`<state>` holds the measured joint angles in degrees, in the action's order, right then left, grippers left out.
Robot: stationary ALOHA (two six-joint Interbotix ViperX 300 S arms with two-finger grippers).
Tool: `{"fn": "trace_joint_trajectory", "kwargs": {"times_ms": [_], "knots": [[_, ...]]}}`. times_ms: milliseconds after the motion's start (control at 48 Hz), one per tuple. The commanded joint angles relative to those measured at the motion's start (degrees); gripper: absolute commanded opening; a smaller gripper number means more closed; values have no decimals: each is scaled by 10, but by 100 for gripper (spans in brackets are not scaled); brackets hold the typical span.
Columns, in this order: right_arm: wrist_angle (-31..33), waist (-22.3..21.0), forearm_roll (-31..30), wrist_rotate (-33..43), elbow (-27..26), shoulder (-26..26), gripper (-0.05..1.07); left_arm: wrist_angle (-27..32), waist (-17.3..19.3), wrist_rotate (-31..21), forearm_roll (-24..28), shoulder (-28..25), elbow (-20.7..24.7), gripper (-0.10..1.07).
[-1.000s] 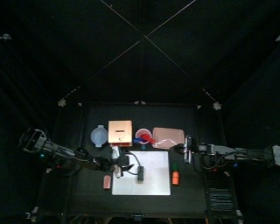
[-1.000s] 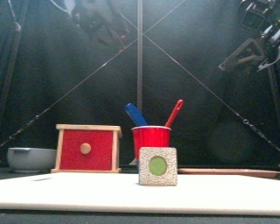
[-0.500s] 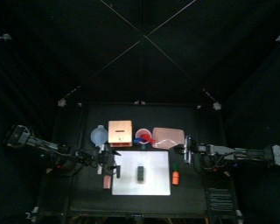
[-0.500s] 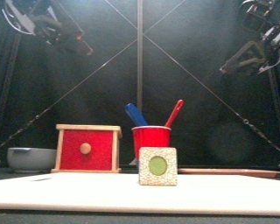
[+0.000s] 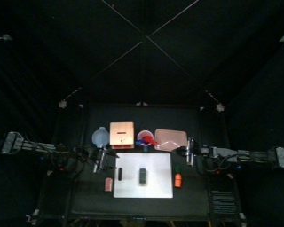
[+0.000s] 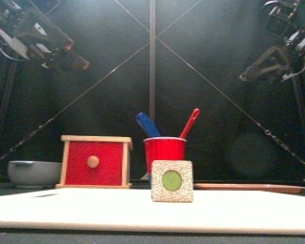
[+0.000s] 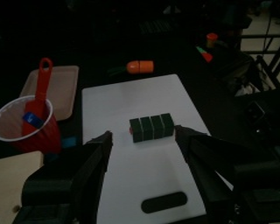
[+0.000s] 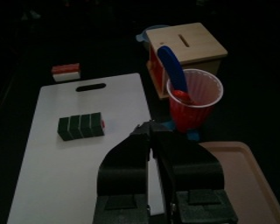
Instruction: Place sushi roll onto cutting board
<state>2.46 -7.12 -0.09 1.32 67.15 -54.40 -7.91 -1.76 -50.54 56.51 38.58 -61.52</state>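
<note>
The sushi roll [image 5: 144, 176] is a small dark stub lying on the middle of the white cutting board [image 5: 156, 163]. In the front view its end [image 6: 172, 181] is pale with a green centre, standing on the board [image 6: 66, 212]. My left gripper [image 5: 97, 160] is open and empty, raised off the board's left edge. The left wrist view looks past its jaws at the roll [image 7: 152, 128] on the board [image 7: 130, 96]. My right gripper [image 5: 190, 152] is shut and empty off the board's right edge. Its wrist view shows the roll [image 8: 81, 126] and board [image 8: 84, 175].
Behind the board stand a grey bowl [image 5: 100, 137], an orange-tan box [image 5: 122, 133], a red cup [image 5: 145, 137] with utensils and a pink tray [image 5: 169, 137]. Small orange-red pieces lie at the board's left [image 5: 109, 184] and right [image 5: 177, 179].
My left arm has drawn back to the left away from the board. The sushi roll stays on the board. The right arm has not moved.
</note>
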Motion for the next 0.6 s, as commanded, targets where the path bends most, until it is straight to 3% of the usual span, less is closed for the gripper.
{"fn": "trace_joint_trajectory", "kwargs": {"times_ms": [0,583], "knots": [[-5,-2,0,-1,-4,7,9,-8,2,4,-1,0,5,93],[-5,-3,2,0,-1,12,9,-10,18,69,-5,17,-7,93]]}}
